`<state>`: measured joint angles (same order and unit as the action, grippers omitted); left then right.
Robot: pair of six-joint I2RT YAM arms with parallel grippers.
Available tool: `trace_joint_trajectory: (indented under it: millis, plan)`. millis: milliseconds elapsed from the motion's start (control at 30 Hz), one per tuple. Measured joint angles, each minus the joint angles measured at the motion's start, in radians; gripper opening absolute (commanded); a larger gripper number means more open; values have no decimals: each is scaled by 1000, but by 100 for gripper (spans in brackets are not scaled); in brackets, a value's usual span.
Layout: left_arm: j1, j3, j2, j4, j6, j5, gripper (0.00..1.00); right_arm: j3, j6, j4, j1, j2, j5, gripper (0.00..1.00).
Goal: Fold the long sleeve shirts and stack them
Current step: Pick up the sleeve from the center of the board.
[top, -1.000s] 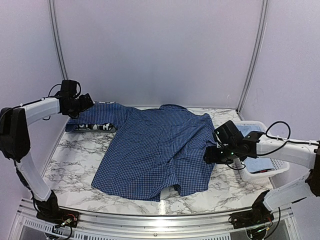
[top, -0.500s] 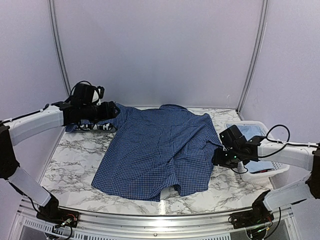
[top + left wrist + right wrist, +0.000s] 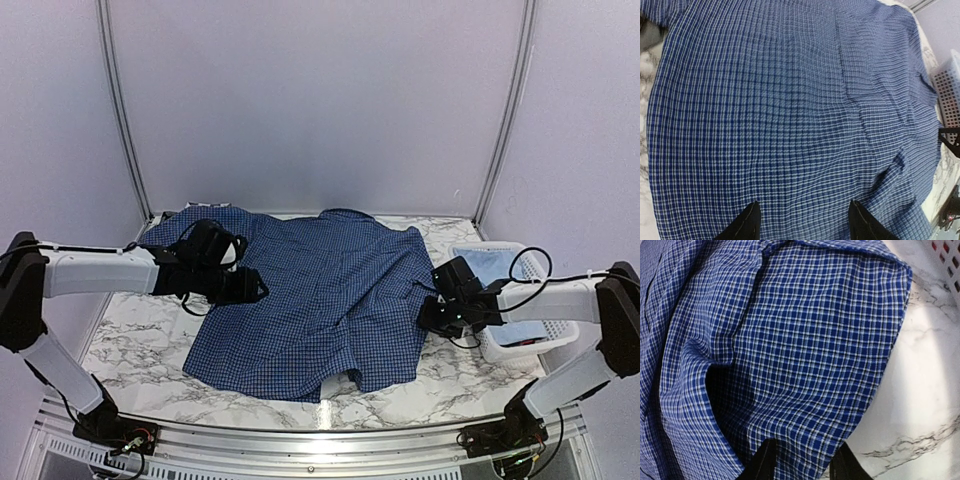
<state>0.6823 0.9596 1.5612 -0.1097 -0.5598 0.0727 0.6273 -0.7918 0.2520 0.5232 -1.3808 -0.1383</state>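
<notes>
A dark blue checked long sleeve shirt (image 3: 320, 300) lies spread flat on the marble table (image 3: 140, 320). My left gripper (image 3: 256, 292) hovers low over its left half. In the left wrist view the left gripper (image 3: 802, 222) stands open, its fingertips (image 3: 747, 225) wide apart above the cloth (image 3: 790, 110). My right gripper (image 3: 428, 318) is at the shirt's right edge. In the right wrist view the right gripper (image 3: 805, 465) is open, and the cloth's border (image 3: 840, 365) lies between its two fingers. A pale blue shirt (image 3: 522, 330) lies in the basket.
A white slatted basket (image 3: 545, 345) stands at the right edge of the table, close beside my right arm; its wall also shows as the basket (image 3: 950, 95) and the basket (image 3: 946, 250). Bare marble (image 3: 925, 390) lies between shirt and basket.
My left arm has swung from the back left sleeve forward over the shirt's left half. My right gripper has dropped toward the shirt's right edge. Both pairs of jaws have narrowed.
</notes>
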Motion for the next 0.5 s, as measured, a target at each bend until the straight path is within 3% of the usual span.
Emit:
trace_joint_trajectory:
  millis: [167,500]
  plan:
    - [0,-81,29,16,-55,-32,60,6,-18,-16,0,-28,-4,0]
    - [0,-156,95,64,-95,-118,60,357,116,224,-1,-27,-200,0]
